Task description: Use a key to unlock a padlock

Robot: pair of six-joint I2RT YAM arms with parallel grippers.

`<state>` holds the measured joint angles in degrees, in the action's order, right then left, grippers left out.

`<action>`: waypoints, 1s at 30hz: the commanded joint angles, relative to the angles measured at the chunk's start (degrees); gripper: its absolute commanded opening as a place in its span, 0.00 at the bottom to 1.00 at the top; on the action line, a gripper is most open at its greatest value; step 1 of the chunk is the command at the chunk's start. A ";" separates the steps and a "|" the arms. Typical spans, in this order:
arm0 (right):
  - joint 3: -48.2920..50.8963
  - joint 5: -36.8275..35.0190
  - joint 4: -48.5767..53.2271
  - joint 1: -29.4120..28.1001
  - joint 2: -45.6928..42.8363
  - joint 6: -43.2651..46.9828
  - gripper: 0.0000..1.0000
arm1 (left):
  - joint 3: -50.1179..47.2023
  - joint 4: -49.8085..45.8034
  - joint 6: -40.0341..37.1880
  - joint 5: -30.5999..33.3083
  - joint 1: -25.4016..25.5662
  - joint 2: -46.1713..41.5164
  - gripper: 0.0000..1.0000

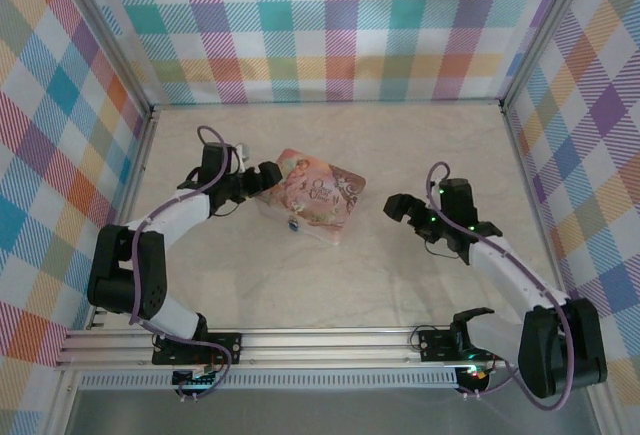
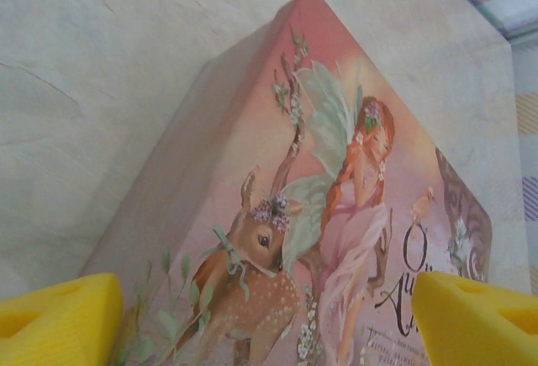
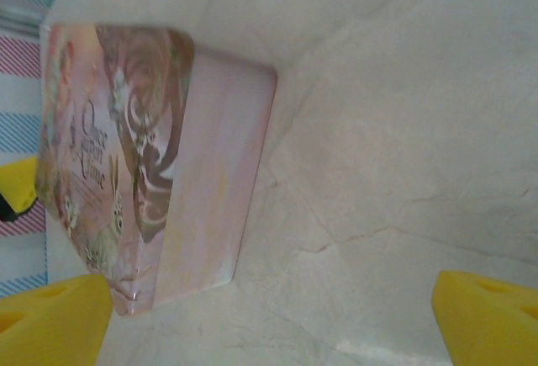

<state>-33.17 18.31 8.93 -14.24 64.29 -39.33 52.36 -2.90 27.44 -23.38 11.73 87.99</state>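
A pink tin box point(image 1: 318, 195) printed with a fairy and a deer lies in the middle of the table. A small dark and blue object, apparently the padlock point(image 1: 295, 223), hangs at the box's near edge; I cannot make out a key. My left gripper point(image 1: 266, 177) stands open at the box's left corner, and in the left wrist view its yellow fingertips point(image 2: 59, 320) straddle the printed lid point(image 2: 319, 206). My right gripper point(image 1: 399, 206) is open and holds nothing, a short way right of the box. In the right wrist view the box side point(image 3: 210, 181) lies ahead on the left.
Pale marble-patterned tabletop point(image 1: 430, 145) surrounds the box on all sides. Checked cloth walls point(image 1: 330, 25) on a metal frame close in the back and both sides. An aluminium rail point(image 1: 330, 340) with the arm bases runs along the near edge.
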 commanded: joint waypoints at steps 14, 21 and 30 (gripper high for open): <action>-13.12 -0.42 -1.33 -8.00 16.92 -1.81 0.80 | -6.39 -1.72 3.05 1.49 11.48 -9.89 0.84; -19.35 -0.99 -0.38 -8.17 24.57 -0.21 0.77 | -6.11 0.69 4.54 2.72 13.14 -7.55 0.82; -26.81 -2.37 1.67 -8.17 31.24 2.50 0.77 | -2.11 1.58 4.36 5.42 13.49 -3.41 0.82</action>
<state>-57.39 14.50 10.07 -22.02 93.95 -38.52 48.58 -2.59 31.14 -17.93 23.94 82.83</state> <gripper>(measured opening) 0.772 0.816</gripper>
